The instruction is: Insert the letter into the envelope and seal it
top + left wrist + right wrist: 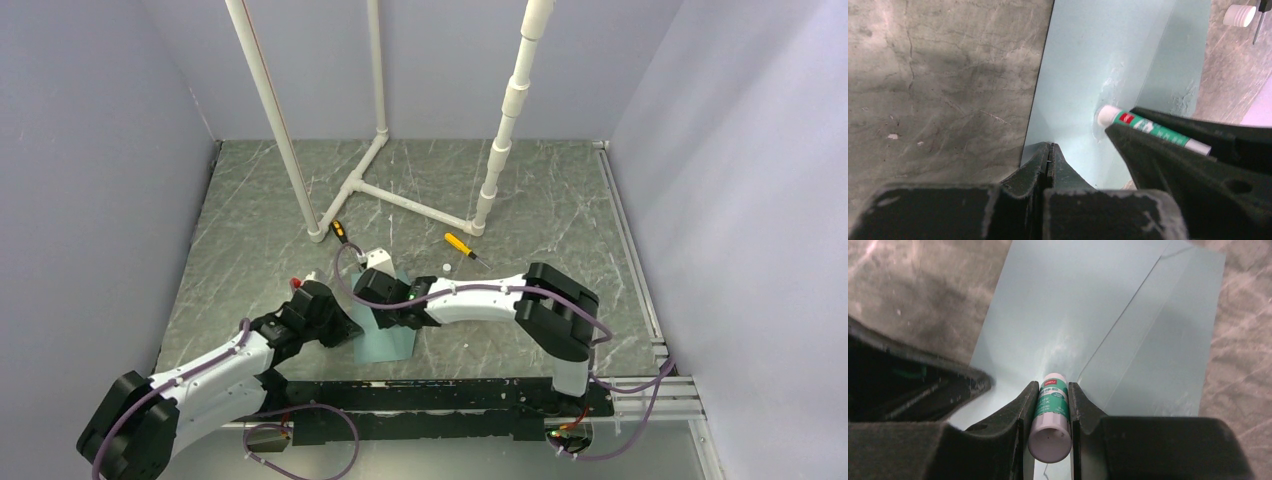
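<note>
Right gripper (pixel 1053 392) clamping glue stick (pixel 1050 415), tip pressing envelope (pixel 1073 300) by near edge of table (pixel 250 200). Left gripper (pixel 1049 152) closed, pinning envelope's edge; paper likely light, floppy, slippery.

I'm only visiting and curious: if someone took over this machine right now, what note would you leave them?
Left gripper: jaws shut, tips at the envelope edge; I cannot tell whether they pinch it.
Right gripper: jaws shut on a glue stick, its tip touching the envelope beside the flap fold.
Letter: not in view; possibly already inside, but this cannot be confirmed.
Done: glue smears show near the fold.
Left: probably finish gluing, fold the flap down and press it shut.
</note>
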You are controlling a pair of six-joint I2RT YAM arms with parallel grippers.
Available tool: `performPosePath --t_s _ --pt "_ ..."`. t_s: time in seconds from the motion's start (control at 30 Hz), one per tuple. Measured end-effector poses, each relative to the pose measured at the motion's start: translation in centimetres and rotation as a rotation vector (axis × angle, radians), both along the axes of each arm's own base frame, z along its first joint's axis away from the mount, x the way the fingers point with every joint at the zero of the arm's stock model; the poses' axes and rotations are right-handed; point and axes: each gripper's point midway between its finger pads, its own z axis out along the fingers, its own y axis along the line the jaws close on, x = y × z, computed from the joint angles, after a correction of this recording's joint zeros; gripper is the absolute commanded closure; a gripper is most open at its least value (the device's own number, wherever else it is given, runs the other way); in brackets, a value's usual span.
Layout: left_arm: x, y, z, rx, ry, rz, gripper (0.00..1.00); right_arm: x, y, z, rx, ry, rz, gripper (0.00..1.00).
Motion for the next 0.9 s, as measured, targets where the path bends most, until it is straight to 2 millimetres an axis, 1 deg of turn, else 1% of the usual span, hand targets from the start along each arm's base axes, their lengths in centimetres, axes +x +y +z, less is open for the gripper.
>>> performPosePath --t_s 0.1,0.17,0.3,0.43,0.53,0.73,0.9 --pt "0.0 0.0 0.0 0.0 0.0 0.0 0.98 1.5 0.4 0.1 0.005 -0.01 -0.016 1.0" --pt "0.0 0.0 0.0 0.0 0.0 0.0 0.98 2.1 0.5 0.1 0.004 -0.015 -0.021 1.0" --pt "0.0 0.0 0.0 0.0 0.001 0.0 0.97 2.3 0.5 0.1 0.003 -0.017 -0.024 1.0" --pt "0.0 0.0 -0.1 0.001 0.002 -0.001 0.98 1.5 0.1 0.1 0.0 -0.015 -0.011 1.0" --pt "0.0 0.0 -0.2 0.004 0.006 -0.002 0.98 0.3 -0.5 0.1 -0.014 -0.008 0.013 1.0" --pt "-0.1 0.0 -0.2 0.004 0.01 -0.003 0.98 -1.7 -1.0 0.1 -0.016 0.026 0.067 1.0" --pt "-0.1 0.0 -0.3 0.004 0.012 -0.004 0.97 -1.6 -1.0 0.1 -0.03 0.024 0.091 1.0"
